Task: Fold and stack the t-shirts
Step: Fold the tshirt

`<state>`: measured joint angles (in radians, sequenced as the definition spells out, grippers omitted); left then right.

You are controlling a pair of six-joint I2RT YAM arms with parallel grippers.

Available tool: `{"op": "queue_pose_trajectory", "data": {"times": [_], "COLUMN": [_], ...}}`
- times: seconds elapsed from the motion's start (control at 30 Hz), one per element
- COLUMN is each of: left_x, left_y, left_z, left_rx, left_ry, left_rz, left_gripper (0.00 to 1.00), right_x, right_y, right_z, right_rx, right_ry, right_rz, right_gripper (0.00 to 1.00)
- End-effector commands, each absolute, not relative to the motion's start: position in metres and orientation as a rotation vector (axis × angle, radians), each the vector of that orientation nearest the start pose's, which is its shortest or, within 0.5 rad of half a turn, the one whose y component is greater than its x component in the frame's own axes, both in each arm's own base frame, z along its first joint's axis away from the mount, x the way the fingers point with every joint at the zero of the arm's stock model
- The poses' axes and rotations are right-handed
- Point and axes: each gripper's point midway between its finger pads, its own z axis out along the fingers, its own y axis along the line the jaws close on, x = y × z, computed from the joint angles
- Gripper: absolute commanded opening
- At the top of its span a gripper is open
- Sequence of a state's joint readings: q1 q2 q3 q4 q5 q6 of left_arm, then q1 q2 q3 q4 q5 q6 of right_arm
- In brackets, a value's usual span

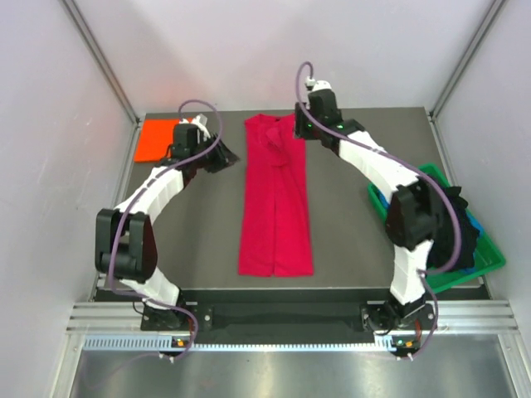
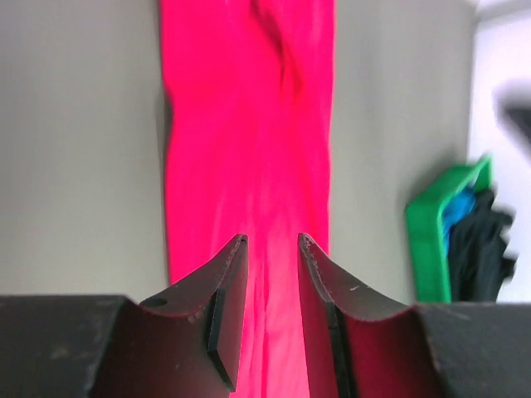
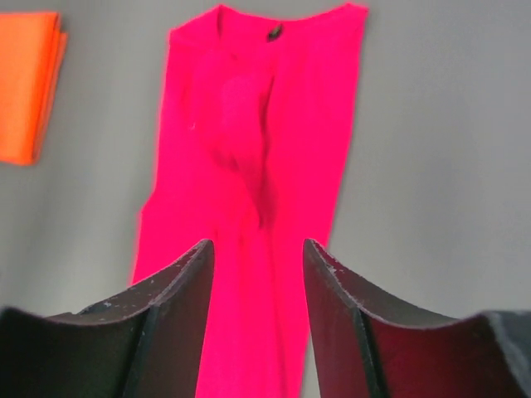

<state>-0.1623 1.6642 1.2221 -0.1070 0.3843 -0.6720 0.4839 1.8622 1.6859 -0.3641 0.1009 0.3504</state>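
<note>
The crimson-red t-shirt (image 1: 275, 197) lies on the grey table as a long narrow strip, sleeves folded in, collar at the far end. It fills the left wrist view (image 2: 249, 141) and the right wrist view (image 3: 249, 157). The orange t-shirt (image 1: 158, 140) lies folded at the far left, also in the right wrist view (image 3: 26, 83). My left gripper (image 1: 227, 157) is open and empty, just left of the red shirt's far end. My right gripper (image 1: 300, 126) is open and empty, at the shirt's far right corner. Black and blue shirts (image 1: 465, 228) sit in the bin.
A green plastic bin (image 1: 438, 278) stands at the right edge of the table, also in the left wrist view (image 2: 431, 232). White walls enclose the table on three sides. The arm bases sit at the near edge.
</note>
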Motion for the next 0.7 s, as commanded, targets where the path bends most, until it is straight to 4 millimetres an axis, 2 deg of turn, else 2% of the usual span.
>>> {"op": "queue_pose_trajectory", "data": {"times": [0.0, 0.03, 0.07, 0.1, 0.13, 0.23, 0.27, 0.37, 0.6, 0.67], "left_x": [0.390, 0.376, 0.371, 0.366, 0.358, 0.348, 0.347, 0.343, 0.342, 0.342], "left_y": [-0.170, -0.171, -0.171, -0.170, -0.171, -0.169, -0.168, -0.164, -0.165, -0.163], "left_z": [0.151, 0.152, 0.153, 0.154, 0.158, 0.161, 0.162, 0.159, 0.160, 0.162], "left_rx": [-0.245, -0.230, -0.225, -0.219, -0.200, -0.176, -0.162, -0.143, -0.125, -0.128], "left_ry": [2.362, 2.362, 2.358, 2.354, 2.336, 2.316, 2.313, 2.312, 2.319, 2.316], "left_rz": [-0.887, -0.920, -0.921, -0.925, -0.943, -0.943, -0.932, -0.904, -0.914, -0.916], "left_gripper": [0.36, 0.35, 0.35, 0.35, 0.35, 0.35, 0.35, 0.35, 0.35, 0.35], "right_x": [0.521, 0.530, 0.536, 0.545, 0.552, 0.563, 0.565, 0.572, 0.580, 0.582], "right_y": [0.271, 0.274, 0.285, 0.293, 0.299, 0.309, 0.313, 0.314, 0.328, 0.327], "right_z": [0.221, 0.219, 0.198, 0.211, 0.193, 0.191, 0.180, 0.161, 0.139, 0.127], "right_rx": [-0.225, -0.235, -0.275, -0.308, -0.333, -0.403, -0.423, -0.459, -0.544, -0.557], "right_ry": [2.061, 2.043, 2.060, 2.013, 2.022, 1.960, 1.962, 1.948, 1.913, 1.922], "right_rz": [0.200, 0.159, 0.133, 0.120, 0.090, 0.019, -0.003, -0.062, -0.064, -0.086], "right_gripper": [0.48, 0.49, 0.52, 0.53, 0.54, 0.58, 0.60, 0.63, 0.68, 0.69]}}
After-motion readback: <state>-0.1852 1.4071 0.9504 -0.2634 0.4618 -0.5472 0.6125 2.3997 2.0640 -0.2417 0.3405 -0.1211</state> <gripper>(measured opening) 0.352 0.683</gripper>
